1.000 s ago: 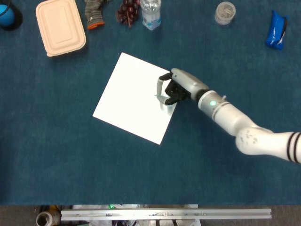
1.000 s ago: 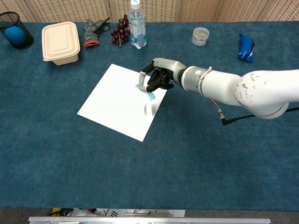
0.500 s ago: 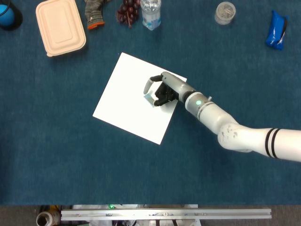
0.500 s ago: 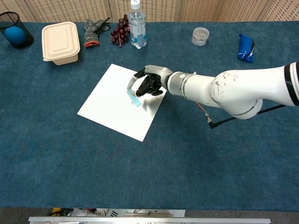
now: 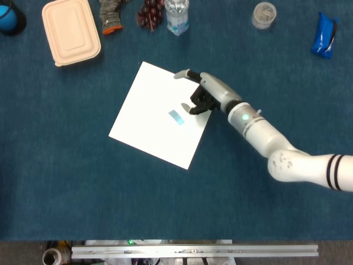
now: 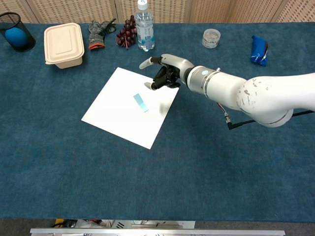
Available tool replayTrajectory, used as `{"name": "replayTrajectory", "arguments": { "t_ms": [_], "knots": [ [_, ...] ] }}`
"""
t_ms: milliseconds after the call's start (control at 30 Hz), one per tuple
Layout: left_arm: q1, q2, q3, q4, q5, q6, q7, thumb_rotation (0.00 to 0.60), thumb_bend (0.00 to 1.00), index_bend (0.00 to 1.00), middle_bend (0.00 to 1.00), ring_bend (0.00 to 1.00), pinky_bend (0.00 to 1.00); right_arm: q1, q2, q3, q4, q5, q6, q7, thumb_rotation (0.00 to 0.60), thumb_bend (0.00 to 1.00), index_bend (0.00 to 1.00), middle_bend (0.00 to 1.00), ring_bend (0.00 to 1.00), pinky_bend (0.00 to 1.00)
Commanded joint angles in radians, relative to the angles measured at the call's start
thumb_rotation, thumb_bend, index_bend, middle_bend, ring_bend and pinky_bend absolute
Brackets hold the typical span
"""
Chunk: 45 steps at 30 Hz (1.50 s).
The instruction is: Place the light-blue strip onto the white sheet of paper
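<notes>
The right hand [image 5: 203,95] hangs over the paper's right-hand edge with its fingers [image 6: 146,63] spread and nothing between them — empty, palm turned down toward the sheet. From those fingers the light-blue strip [image 5: 176,117] lies toward about 8 o'clock in the head view, near but clearly apart from the hand, with bare white paper between the two. It is the only hand in either view; the left one does not show, so the right is plainly the nearer.

The strip rests flat on the white sheet of paper [image 5: 143,127], a little right of the sheet's middle and well inside every edge. Its long axis runs from about 10 o'clock to 4 o'clock in the head view, clearly steeper than the sheet's upper-right edge. It is a small, thin rectangle, pale blue with a slightly deeper tint at one end in the chest view — light and flimsy by the look of it.

Judging by how things lie, the placing is done; what remains is for the hand to clear away at about 2 o'clock without brushing the strip.
</notes>
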Motion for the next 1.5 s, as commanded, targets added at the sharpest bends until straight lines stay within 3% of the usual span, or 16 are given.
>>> {"name": "replayTrajectory", "arguments": {
  "t_ms": [33, 233, 367, 500, 600, 667, 800, 867, 1000, 1200, 1333, 1500],
  "knots": [
    [-0.004, 0.004, 0.001, 0.000, 0.006, -0.001, 0.003, 0.600, 0.23, 0.15, 0.18, 0.16, 0.09, -0.049, 0.028, 0.013, -0.054, -0.074, 0.058, 0.021, 0.600, 0.34, 0.21, 1.00, 1.00, 1.00],
    [-0.021, 0.017, 0.004, 0.003, 0.033, -0.011, -0.001, 0.600, 0.23, 0.15, 0.18, 0.17, 0.09, -0.128, 0.085, 0.006, -0.147, -0.179, 0.163, 0.030, 0.600, 0.35, 0.22, 1.00, 1.00, 1.00],
    [-0.040, 0.026, 0.011, 0.010, 0.063, -0.024, -0.034, 0.600, 0.23, 0.16, 0.18, 0.19, 0.13, -0.209, 0.132, -0.007, -0.227, -0.262, 0.262, 0.055, 0.600, 0.37, 0.30, 0.92, 0.99, 1.00],
    [-0.061, 0.037, 0.018, 0.013, 0.097, -0.036, -0.055, 0.600, 0.23, 0.18, 0.24, 0.29, 0.24, -0.270, 0.176, -0.033, -0.267, -0.365, 0.361, 0.038, 0.600, 0.37, 0.34, 0.79, 0.85, 1.00],
    [-0.076, 0.043, 0.021, 0.011, 0.114, -0.046, -0.061, 0.600, 0.23, 0.21, 0.27, 0.33, 0.33, -0.298, 0.216, -0.064, -0.283, -0.431, 0.398, -0.002, 0.600, 0.40, 0.42, 0.75, 0.81, 1.00],
    [-0.085, 0.045, 0.023, 0.007, 0.116, -0.057, -0.055, 0.600, 0.23, 0.21, 0.28, 0.34, 0.34, -0.296, 0.259, -0.097, -0.294, -0.471, 0.378, -0.059, 0.600, 0.48, 0.45, 0.76, 0.84, 1.00],
    [-0.094, 0.047, 0.025, -0.004, 0.120, -0.063, -0.048, 0.600, 0.23, 0.21, 0.28, 0.34, 0.35, -0.277, 0.309, -0.140, -0.304, -0.530, 0.347, -0.172, 0.600, 0.76, 0.45, 0.93, 0.98, 1.00],
    [-0.097, 0.048, 0.024, -0.005, 0.128, -0.055, -0.052, 0.600, 0.23, 0.21, 0.29, 0.34, 0.35, -0.274, 0.325, -0.152, -0.312, -0.548, 0.346, -0.215, 0.600, 0.83, 0.41, 0.97, 1.00, 1.00],
    [-0.115, 0.053, 0.035, 0.003, 0.178, -0.046, -0.066, 0.600, 0.23, 0.21, 0.34, 0.40, 0.43, -0.282, 0.342, -0.152, -0.320, -0.575, 0.386, -0.272, 0.600, 0.86, 0.25, 0.98, 1.00, 1.00],
    [-0.187, 0.092, 0.061, -0.014, 0.271, -0.105, -0.078, 0.600, 0.23, 0.21, 0.51, 0.55, 0.60, -0.304, 0.410, -0.129, -0.382, -0.550, 0.408, -0.287, 0.600, 0.85, 0.22, 1.00, 1.00, 1.00],
    [-0.239, 0.102, 0.073, -0.032, 0.311, -0.157, -0.071, 0.600, 0.23, 0.22, 0.58, 0.60, 0.63, -0.296, 0.469, -0.141, -0.427, -0.515, 0.334, -0.290, 0.600, 0.87, 0.22, 1.00, 1.00, 1.00],
    [-0.271, 0.091, 0.074, -0.056, 0.321, -0.184, -0.047, 0.600, 0.23, 0.22, 0.58, 0.60, 0.64, -0.230, 0.498, -0.167, -0.432, -0.472, 0.166, -0.309, 0.600, 1.00, 0.22, 1.00, 1.00, 1.00]
  ]
}}
